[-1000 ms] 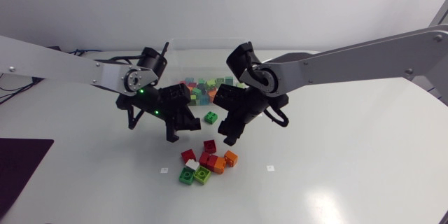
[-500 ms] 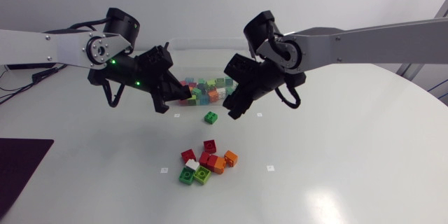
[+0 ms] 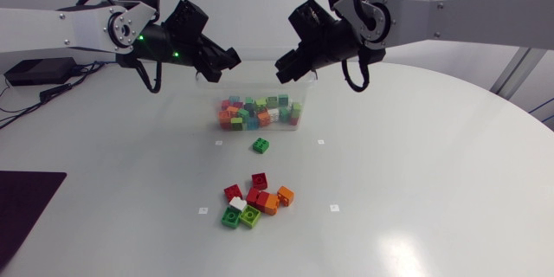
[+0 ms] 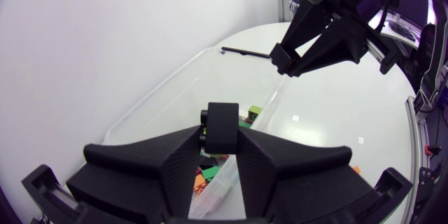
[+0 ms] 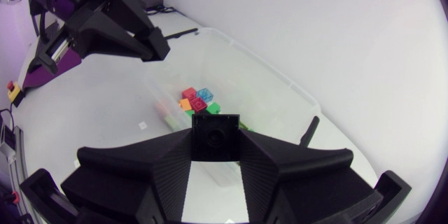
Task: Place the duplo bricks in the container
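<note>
A clear container (image 3: 299, 104) at the table's back holds several coloured bricks. My left gripper (image 3: 223, 59) hangs above its left end and my right gripper (image 3: 288, 62) above its right end. In the left wrist view the left gripper (image 4: 222, 131) is partly open and empty, with the container (image 4: 168, 91) below. The right gripper (image 5: 215, 143) is likewise partly open and empty over the container (image 5: 280, 87). A lone green brick (image 3: 260, 145) lies in front of the container. A pile of red, orange, white and green bricks (image 3: 254, 203) sits nearer the front.
A dark mat (image 3: 22, 203) lies at the table's left front edge. Small white markers (image 3: 334, 208) dot the tabletop around the pile. Each wrist view shows the other arm's gripper across the container.
Both grippers have risen from low near the lone green brick and moved back to hang over the container. The pile and the lone green brick have not moved.
</note>
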Available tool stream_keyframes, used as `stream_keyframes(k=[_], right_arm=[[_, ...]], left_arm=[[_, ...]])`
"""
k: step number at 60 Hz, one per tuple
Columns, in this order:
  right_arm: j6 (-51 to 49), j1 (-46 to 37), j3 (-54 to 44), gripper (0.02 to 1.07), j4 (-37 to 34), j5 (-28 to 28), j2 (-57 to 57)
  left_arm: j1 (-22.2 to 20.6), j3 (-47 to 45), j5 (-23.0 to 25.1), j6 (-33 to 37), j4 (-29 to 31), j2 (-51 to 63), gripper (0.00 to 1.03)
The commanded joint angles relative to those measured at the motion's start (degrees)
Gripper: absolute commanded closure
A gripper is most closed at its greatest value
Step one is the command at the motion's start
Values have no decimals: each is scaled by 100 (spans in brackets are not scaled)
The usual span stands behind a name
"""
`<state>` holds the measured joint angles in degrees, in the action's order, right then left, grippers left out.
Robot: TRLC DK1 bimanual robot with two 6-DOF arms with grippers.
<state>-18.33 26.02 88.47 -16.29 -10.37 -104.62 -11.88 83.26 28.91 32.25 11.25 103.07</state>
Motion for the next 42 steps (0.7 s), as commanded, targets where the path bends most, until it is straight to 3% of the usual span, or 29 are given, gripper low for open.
stream_keyframes(k=[1, 31, 38, 42], right_arm=[[277, -88, 250, 83, 153, 79, -287], [611, -229, 1305, 82, 346, 299, -1447], [655, -229, 1577, 82, 355, 378, -1720], [655, -229, 1744, 79, 346, 439, -1878]], left_arm=[[107, 304, 45, -377, -140, 328, 71], [98, 1034, -219, -878, -553, 1102, 68], [98, 1095, -263, -913, -588, 1198, 42], [107, 1078, -298, -922, -615, 1207, 20]])
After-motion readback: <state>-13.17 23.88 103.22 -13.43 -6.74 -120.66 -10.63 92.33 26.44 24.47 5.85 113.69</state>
